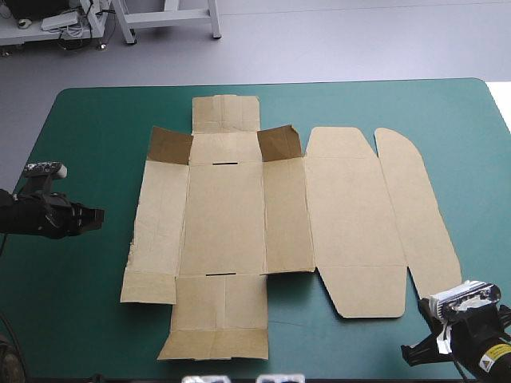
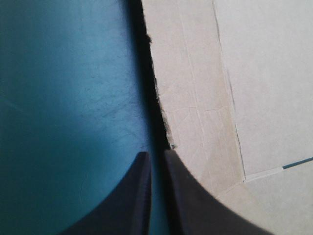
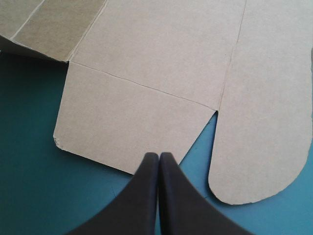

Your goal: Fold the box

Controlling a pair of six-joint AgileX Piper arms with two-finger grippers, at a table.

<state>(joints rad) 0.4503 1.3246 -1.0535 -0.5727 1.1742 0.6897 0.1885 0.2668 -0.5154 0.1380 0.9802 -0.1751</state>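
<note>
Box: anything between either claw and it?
Nothing visible. Only bare teal-green cover separates the left claw from the left edge of the box. The right claw sits just off its near right corner, path clear. The right claw is shut, the left slightly open.

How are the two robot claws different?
The left gripper sits by the table's left edge, the right gripper by its near right corner. The left gripper faces the box's straight side; the right gripper faces a notch between a squared flap and a rounded flap. The right is shut, the left slightly open, both holding nothing.
</note>
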